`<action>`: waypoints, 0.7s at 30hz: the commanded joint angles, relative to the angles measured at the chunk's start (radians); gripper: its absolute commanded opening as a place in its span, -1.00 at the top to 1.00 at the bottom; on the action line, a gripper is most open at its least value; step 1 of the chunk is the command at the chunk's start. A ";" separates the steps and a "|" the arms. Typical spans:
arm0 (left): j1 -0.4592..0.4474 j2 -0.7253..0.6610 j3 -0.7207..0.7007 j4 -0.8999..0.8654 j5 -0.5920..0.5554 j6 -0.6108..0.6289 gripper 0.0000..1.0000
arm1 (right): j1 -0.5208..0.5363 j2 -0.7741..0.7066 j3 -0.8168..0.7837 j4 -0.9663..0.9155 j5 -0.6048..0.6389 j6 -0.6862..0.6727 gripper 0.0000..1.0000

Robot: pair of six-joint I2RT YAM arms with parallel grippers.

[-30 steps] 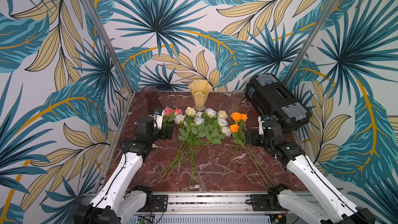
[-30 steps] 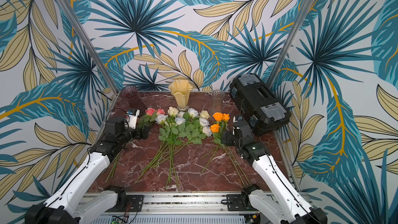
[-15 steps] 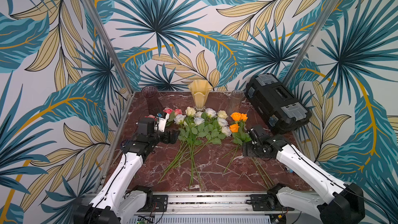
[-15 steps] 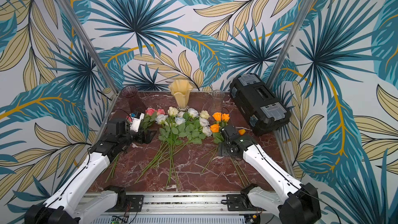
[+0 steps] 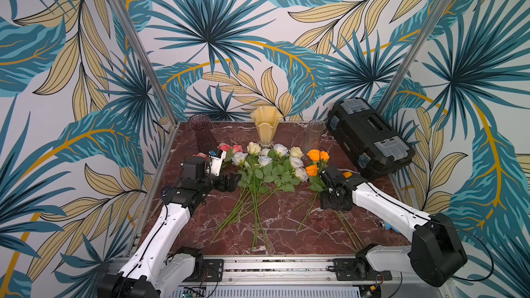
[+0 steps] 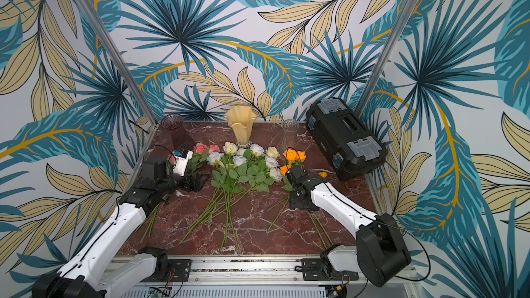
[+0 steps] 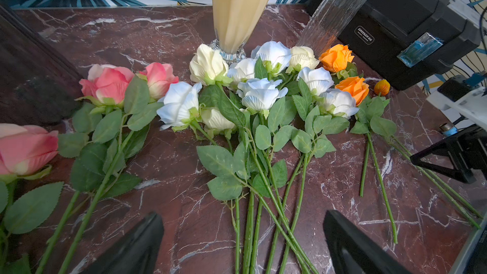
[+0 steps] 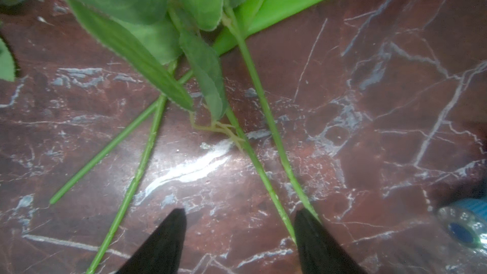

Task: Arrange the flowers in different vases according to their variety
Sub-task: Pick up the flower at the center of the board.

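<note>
Your left gripper [image 7: 242,214]: fingers wide apart, empty, raised beside the pink roses. The flowers lie flat on the marble [image 5: 281,233], pink roses [image 7: 106,84] through orange roses [image 5: 317,156], before three empty vases [image 5: 266,126]. Stems look light, wiry and slick, so grip mid-stem, below the leaves. Right gripper [image 8: 239,210]: fingers apart, straddling orange stems. A second ago it stood farther back, beside the toolbox [image 5: 370,136].

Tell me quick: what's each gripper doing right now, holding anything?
Left gripper: open, holding nothing.
Right gripper: open, astride a green stem, not clamped on it.
</note>
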 commanded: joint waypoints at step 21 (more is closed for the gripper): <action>-0.002 -0.062 -0.029 -0.023 -0.039 0.000 -1.00 | 0.004 0.161 -0.063 0.147 0.021 0.021 -0.24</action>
